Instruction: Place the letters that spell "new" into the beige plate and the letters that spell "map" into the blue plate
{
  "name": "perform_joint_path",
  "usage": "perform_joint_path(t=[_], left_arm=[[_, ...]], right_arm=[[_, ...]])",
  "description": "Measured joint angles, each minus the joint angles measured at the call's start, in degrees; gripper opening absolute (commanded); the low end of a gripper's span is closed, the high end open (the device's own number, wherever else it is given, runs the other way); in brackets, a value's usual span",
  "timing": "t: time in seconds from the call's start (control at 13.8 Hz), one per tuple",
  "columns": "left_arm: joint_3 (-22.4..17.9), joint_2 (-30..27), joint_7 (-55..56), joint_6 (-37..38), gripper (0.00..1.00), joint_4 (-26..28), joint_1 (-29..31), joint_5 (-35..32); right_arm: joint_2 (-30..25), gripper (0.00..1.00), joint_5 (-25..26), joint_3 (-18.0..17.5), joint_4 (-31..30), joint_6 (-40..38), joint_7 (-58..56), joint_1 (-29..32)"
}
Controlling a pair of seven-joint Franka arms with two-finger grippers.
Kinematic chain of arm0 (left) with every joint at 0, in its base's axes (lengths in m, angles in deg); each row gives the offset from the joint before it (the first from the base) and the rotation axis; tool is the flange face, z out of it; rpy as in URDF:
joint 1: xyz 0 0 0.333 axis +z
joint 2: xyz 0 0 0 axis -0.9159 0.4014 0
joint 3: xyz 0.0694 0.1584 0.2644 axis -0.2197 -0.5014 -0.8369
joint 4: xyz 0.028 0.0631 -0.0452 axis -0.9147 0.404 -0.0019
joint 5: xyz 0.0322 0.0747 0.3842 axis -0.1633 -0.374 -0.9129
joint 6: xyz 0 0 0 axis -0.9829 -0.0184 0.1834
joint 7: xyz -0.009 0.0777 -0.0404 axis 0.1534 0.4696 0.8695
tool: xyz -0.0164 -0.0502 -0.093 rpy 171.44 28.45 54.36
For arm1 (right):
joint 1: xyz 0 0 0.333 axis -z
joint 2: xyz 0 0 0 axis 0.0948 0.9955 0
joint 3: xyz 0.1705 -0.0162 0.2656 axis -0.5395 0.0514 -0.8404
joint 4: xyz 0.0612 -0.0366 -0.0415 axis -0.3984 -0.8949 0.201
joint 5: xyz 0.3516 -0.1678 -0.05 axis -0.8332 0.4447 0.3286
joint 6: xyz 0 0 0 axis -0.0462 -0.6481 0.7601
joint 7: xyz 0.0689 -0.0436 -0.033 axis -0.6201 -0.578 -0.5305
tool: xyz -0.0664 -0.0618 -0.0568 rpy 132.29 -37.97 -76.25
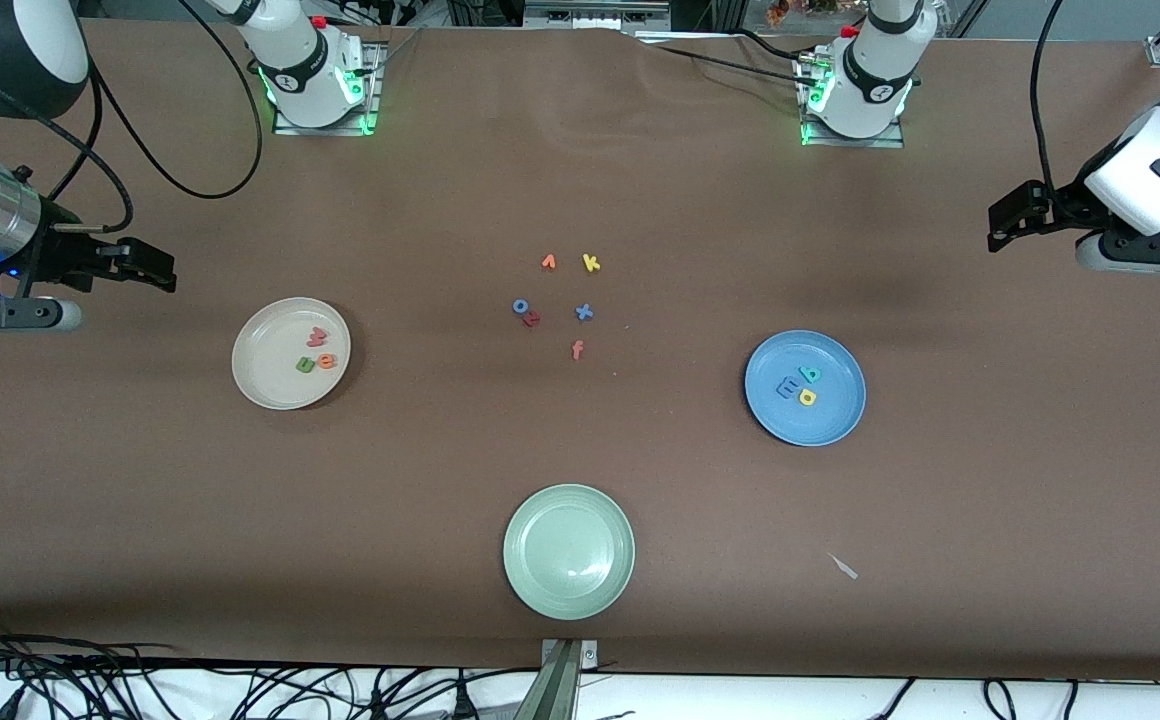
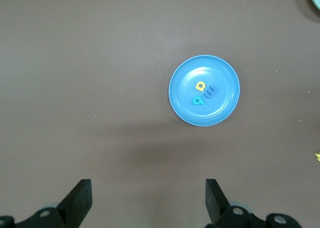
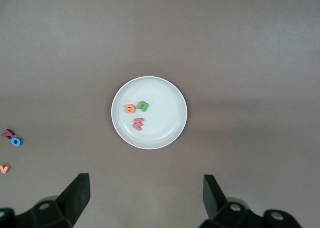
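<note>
The beige plate holds a red-pink w, a green n and an orange e. In the blue plate lie a blue m, a teal a and a yellow p. My left gripper hangs open and empty over the table's left-arm end. My right gripper hangs open and empty over the right-arm end.
A pale green plate sits nearest the front camera. Loose letters lie mid-table: orange v, yellow k, blue o, red z, blue x, orange f. A white scrap lies beside the green plate.
</note>
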Motion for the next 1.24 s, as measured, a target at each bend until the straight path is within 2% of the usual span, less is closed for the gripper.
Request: perform_joint_path(t=[0.36,1.24], left_arm=[[2.22,0.20,-0.02,-0.03,1.00,0.02,1.37,0.00],[2.41,0.30,-0.02,-0.03,1.00,0.01,1.47,0.00]], right_arm=[[0.00,1.00,0.00,0.00,0.00,0.00,0.00,0.00],[0.00,1.00,0.00,0.00,0.00,0.00,0.00,0.00]])
